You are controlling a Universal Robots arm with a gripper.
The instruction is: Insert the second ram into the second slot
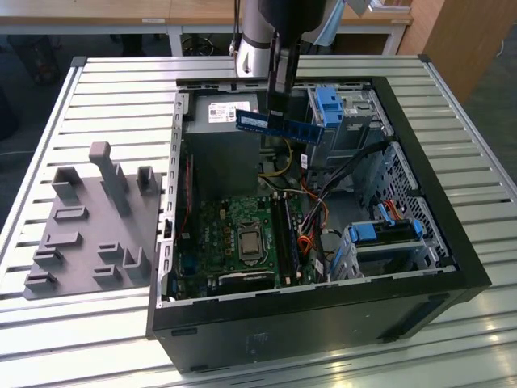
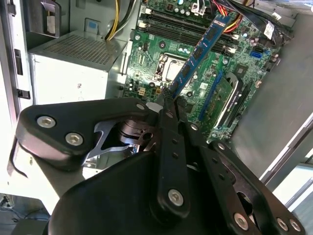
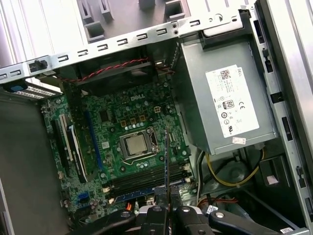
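Exterior view: we see the gripper (image 1: 279, 111) clamped on the second ram (image 1: 284, 126) near the case's (image 1: 323, 311) far edge, on a slatted table (image 1: 121, 81); a wooden desk (image 1: 121, 10) stands behind.

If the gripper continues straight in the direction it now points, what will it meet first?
Probably the motherboard, close to the CPU socket: the second ram held in the gripper leads and would touch first. Depth is unclear, so the exact spot is uncertain.
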